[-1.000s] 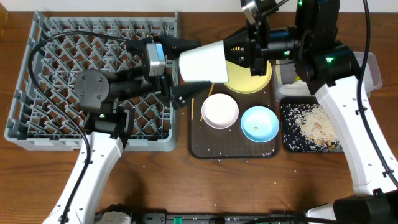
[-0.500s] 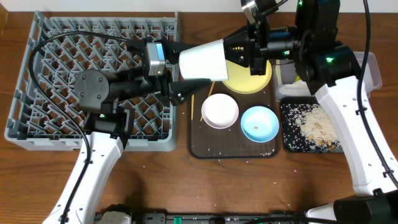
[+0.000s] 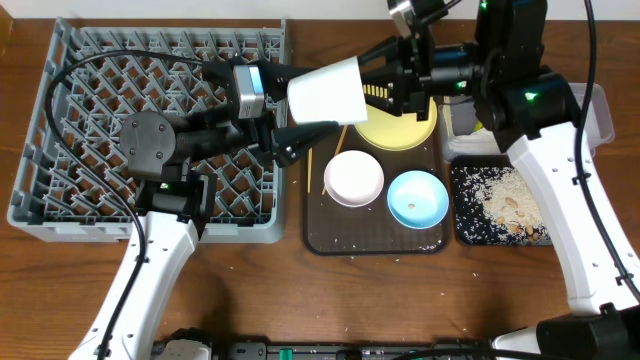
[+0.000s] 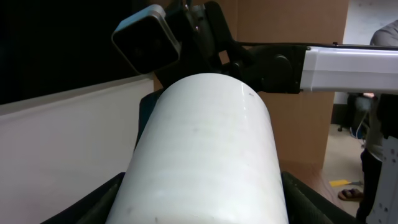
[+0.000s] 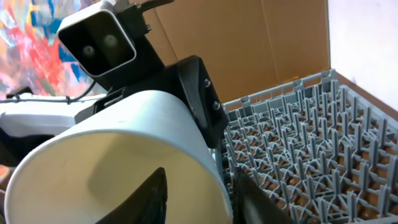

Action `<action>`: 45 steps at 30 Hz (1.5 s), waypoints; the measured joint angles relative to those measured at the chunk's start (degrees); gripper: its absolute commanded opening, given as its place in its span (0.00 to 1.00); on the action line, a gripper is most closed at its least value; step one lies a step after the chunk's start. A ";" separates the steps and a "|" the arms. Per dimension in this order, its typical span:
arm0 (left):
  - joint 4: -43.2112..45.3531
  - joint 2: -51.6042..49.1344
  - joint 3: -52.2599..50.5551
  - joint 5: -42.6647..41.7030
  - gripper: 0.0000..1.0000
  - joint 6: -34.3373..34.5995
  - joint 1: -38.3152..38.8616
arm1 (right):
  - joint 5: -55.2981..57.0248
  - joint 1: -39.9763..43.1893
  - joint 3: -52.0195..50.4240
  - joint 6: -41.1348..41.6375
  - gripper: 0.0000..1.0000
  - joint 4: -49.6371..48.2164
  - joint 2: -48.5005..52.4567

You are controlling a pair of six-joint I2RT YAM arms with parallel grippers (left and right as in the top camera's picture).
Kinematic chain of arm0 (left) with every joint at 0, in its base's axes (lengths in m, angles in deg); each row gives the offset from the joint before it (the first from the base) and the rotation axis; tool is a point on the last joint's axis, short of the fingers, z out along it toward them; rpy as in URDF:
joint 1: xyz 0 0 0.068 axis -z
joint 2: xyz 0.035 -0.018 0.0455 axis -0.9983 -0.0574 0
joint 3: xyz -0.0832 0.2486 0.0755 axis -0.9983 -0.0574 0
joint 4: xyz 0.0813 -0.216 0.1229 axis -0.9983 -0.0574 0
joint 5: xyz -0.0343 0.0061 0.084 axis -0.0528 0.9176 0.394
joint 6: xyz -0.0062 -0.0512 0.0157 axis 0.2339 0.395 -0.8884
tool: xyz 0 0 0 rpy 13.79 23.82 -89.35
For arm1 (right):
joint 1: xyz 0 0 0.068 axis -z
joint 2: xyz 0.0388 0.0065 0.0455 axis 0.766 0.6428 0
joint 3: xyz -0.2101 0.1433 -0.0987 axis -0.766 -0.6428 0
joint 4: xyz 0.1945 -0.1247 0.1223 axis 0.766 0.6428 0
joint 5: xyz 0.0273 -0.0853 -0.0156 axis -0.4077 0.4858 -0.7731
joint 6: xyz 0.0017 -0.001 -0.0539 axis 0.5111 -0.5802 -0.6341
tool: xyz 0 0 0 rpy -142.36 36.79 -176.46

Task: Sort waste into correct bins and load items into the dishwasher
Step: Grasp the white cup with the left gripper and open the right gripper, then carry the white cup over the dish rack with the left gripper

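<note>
The small white cup (image 3: 325,95) hangs on its side in mid-air between the two arms, above the gap between rack and tray. My left gripper (image 3: 300,105) is shut on the cup's body, with a dark finger (image 4: 93,202) pressed against each side of the cup (image 4: 205,149). My right gripper (image 3: 372,88) is at the cup's mouth and stands open. One finger (image 5: 155,193) is inside the cup (image 5: 118,143) and the other is outside the rim, neither pressing the wall. The grey dish rack (image 3: 60,150) lies at left.
A dark brown tray (image 3: 330,235) holds a yellow plate (image 3: 400,130), a white bowl (image 3: 353,178), a light blue bowl (image 3: 417,198) and two thin chopsticks (image 3: 340,143). The black tray (image 3: 462,215) with rice crumbs sits right of it, the clear tub (image 3: 600,110) behind.
My right gripper's jaws have parted from the cup's rim. The left fingers closed onto the cup's body, and the cup has tipped slightly upward.
</note>
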 measured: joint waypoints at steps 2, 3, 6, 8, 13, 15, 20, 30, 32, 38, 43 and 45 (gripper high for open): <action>0.00 0.00 0.00 0.13 0.47 0.00 0.00 | -0.55 1.11 0.00 0.81 0.45 -0.02 0.00; 0.02 0.00 0.00 0.15 0.47 0.00 0.00 | -0.83 1.60 0.00 1.05 0.47 -0.04 0.00; -0.02 0.00 0.00 0.22 0.47 0.00 0.00 | -1.99 3.50 0.00 2.05 0.56 0.00 0.00; 0.02 0.00 0.00 0.39 0.46 0.00 -0.09 | -2.47 4.72 0.00 2.75 0.61 -0.04 0.00; -0.04 0.00 0.00 0.59 0.45 0.00 -2.10 | -3.17 8.31 0.00 4.07 0.59 -0.04 0.00; -0.44 0.00 0.00 0.61 0.45 0.00 -3.87 | -3.28 10.14 0.00 4.50 0.59 -0.02 0.00; -7.15 0.00 0.02 2.82 0.45 0.00 -8.98 | -3.02 13.27 0.00 5.33 0.58 1.22 0.00; -29.44 -0.13 1.20 6.60 0.41 -0.74 -21.22 | 5.44 13.51 0.00 1.79 0.58 13.86 0.00; -37.59 -0.13 3.32 7.91 0.40 -2.58 -22.75 | 7.13 13.51 -0.02 0.48 0.57 16.02 0.00; -69.83 -0.22 13.94 24.68 0.40 -17.29 -21.90 | 11.19 13.51 -0.02 -2.64 0.57 20.04 0.00; -77.29 -0.20 18.29 42.10 0.40 -26.53 -18.86 | 13.07 13.51 -0.02 -3.65 0.57 20.81 0.00; -78.79 -0.20 18.73 47.93 0.40 -28.68 -18.14 | 13.53 13.51 -0.02 -3.89 0.57 21.11 0.00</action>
